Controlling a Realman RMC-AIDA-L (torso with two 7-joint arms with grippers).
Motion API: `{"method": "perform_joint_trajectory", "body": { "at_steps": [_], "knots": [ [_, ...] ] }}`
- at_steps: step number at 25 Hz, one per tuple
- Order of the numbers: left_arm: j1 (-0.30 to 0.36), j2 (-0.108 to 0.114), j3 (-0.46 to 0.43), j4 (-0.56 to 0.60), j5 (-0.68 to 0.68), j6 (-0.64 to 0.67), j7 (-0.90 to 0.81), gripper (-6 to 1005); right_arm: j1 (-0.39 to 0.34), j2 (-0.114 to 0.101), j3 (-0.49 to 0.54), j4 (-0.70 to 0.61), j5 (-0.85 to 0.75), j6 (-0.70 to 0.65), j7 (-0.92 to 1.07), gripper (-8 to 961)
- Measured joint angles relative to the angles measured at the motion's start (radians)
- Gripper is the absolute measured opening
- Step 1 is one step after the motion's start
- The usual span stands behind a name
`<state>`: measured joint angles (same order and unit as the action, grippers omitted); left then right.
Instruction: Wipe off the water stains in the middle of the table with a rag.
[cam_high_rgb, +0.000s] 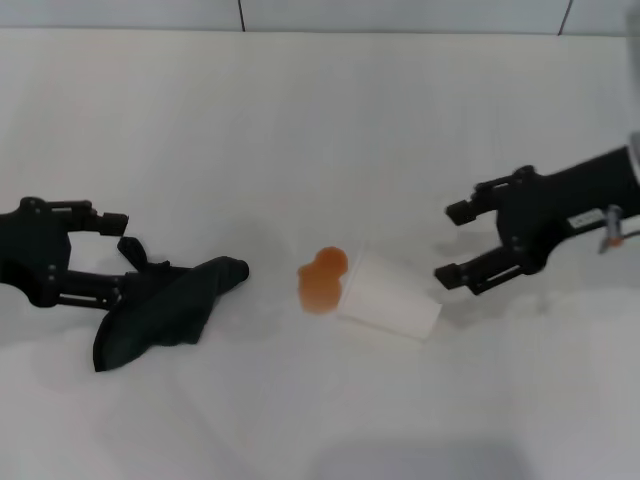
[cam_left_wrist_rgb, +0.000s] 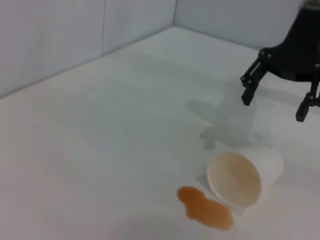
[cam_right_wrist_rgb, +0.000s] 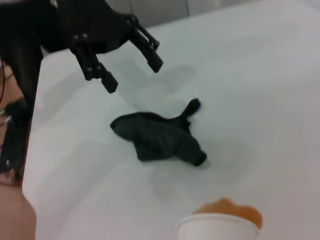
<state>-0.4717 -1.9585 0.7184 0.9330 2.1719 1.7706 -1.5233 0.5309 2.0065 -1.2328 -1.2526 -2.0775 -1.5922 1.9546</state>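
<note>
While the paper cup lies right against the water stains (cam_high_rgb: 322, 279), my left gripper (cam_high_rgb: 122, 257) hangs spread over the rag (cam_high_rgb: 165, 305), grasping nothing; my right gripper (cam_high_rgb: 452, 243) is spread too.

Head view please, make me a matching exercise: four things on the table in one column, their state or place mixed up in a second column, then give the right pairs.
Things:
1. rag
2. paper cup
3. water stains
4. right gripper

States:
A. orange blotch at the cup's mouth
B. open, above the table beside the cup
C. crumpled, dark, beside the left gripper
D. white, tipped on its side

Pairs: 1-C, 2-D, 3-A, 4-B
</note>
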Motion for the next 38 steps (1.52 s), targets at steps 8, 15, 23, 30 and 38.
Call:
{"method": "perform_joint_trajectory", "body": {
  "at_steps": [8,15,23,30,38],
  "knots": [
    [-0.007,-0.019,0.003,0.005,0.054,-0.002,0.023,839,0.12,0.005,-0.08,0.009,-0.102,-0.009,0.169,853],
    [-0.019,-0.025,0.024,0.005,0.094,-0.002,0.021,836,0.159,0.008,-0.141,0.018,-0.141,0.013,0.295,853],
    [-0.028,-0.024,0.041,0.005,0.11,-0.004,0.022,832,0.186,0.008,-0.201,0.013,-0.16,0.023,0.457,854],
    [-0.039,-0.033,0.076,0.006,0.123,-0.028,0.025,829,0.195,0.008,-0.268,0.023,-0.189,0.058,0.559,854],
    [-0.041,-0.053,0.117,0.006,0.131,-0.067,0.039,825,0.221,0.014,-0.339,0.076,-0.209,0.11,0.603,853]
  ]
}}
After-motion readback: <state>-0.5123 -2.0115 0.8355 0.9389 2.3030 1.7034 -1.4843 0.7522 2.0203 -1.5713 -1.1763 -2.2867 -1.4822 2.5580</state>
